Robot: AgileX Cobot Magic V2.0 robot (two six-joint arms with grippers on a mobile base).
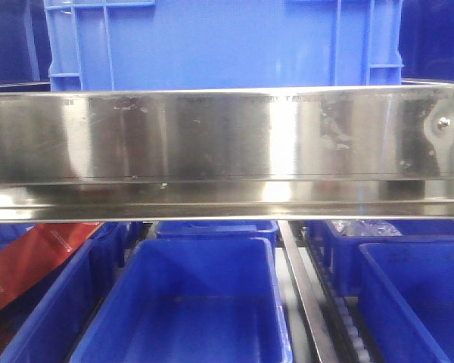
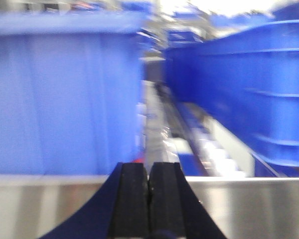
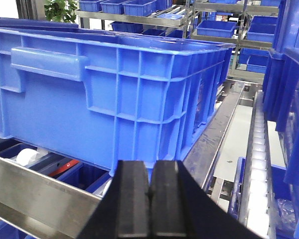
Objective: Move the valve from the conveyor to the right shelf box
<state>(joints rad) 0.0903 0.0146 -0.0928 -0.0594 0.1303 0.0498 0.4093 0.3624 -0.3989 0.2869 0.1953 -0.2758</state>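
Observation:
The valve and the conveyor are out of view in every frame. My left gripper (image 2: 149,172) is shut with nothing between its black pads, pointing over a steel shelf rail (image 2: 249,204) toward blurred blue boxes. My right gripper (image 3: 150,169) is also shut and empty, its tips level with the lower corner of a large blue crate (image 3: 109,94) that stands on the shelf. In the front view neither gripper shows; an empty blue shelf box (image 1: 193,302) sits below a wide steel shelf beam (image 1: 227,151).
Another blue box (image 1: 416,295) lies right of the empty one, past a metal divider rail (image 1: 306,295). A red packet (image 1: 30,261) lies at lower left. A roller track (image 3: 256,164) runs along the right of the right wrist view. Shelves with blue bins (image 3: 214,25) stand behind.

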